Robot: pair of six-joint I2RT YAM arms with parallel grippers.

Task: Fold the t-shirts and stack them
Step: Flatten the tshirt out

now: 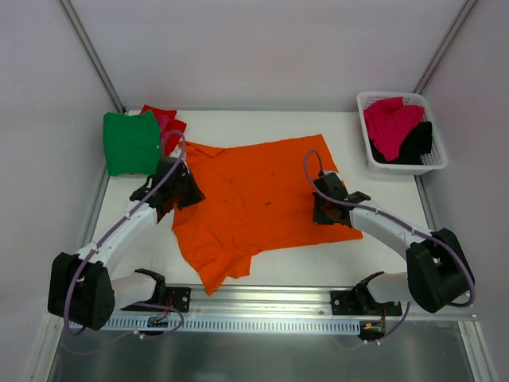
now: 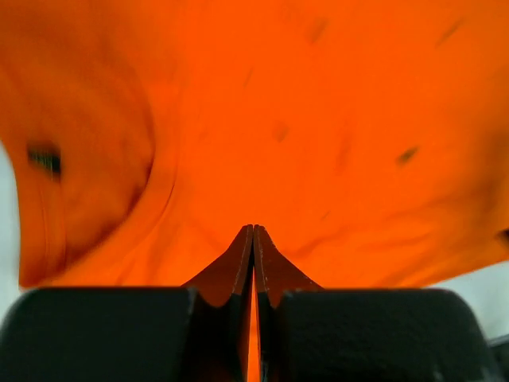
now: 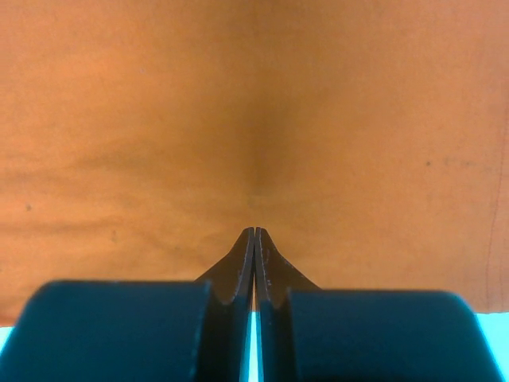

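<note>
While folded into a tidy block, overlaps a red t-shirt (image 1: 163, 118) peeking out behind it: green t-shirt (image 1: 131, 143), just left of and beyond the far left corner of the orange t-shirt (image 1: 262, 199). Touching that corner or merely close, cannot tell.

Next, at the orange t-shirt's left edge: left pincer (image 2: 254, 232), clenched, fingertips pressed together with no gap at the tips. Raised over the orange cloth, which fills the left wrist view. A thin strip of orange visible low between the fingers. Whether any fold is actually caught, cannot tell.

Then the orange t-shirt itself, opened out and mostly flat on the white worktop (image 1: 278, 131), lying skewed. Rumpled and turned over at the near left corner. A few small dark specks on the fabric.

At the orange t-shirt's right edge: right pincer (image 3: 254, 232), likewise clenched tip to tip, resting on smooth cloth close to the near hem. Bare worktop showing just below that hem in the right wrist view. Grip on the cloth not discernible.

Farthest right, well apart from the orange t-shirt and beyond its far right corner: white lattice basket (image 1: 406, 169), holding a magenta-pink t-shirt (image 1: 391, 123) heaped over a black t-shirt (image 1: 417, 142).
</note>
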